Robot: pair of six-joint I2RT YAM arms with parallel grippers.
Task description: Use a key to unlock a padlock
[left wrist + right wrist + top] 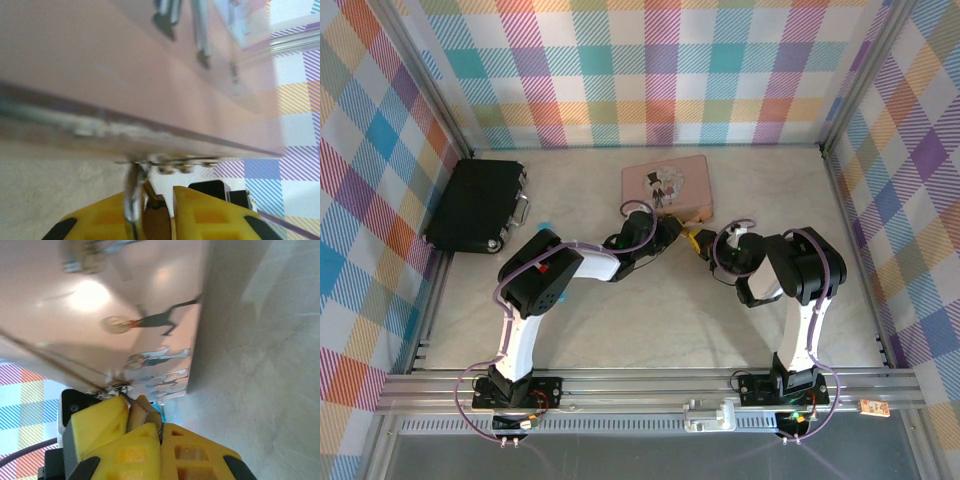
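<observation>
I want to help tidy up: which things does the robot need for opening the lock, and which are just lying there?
For the job: padlock; left gripper and right gripper, both at it; pink box it hangs from.
Just lying about: black case.

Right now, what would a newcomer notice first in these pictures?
The pink illustrated tin box at the middle back of the table draws the eye first. Just off its near right corner the yellow-fingered right gripper pinches a small brass piece, with the left gripper close by. A black case lies off to the far left.
</observation>
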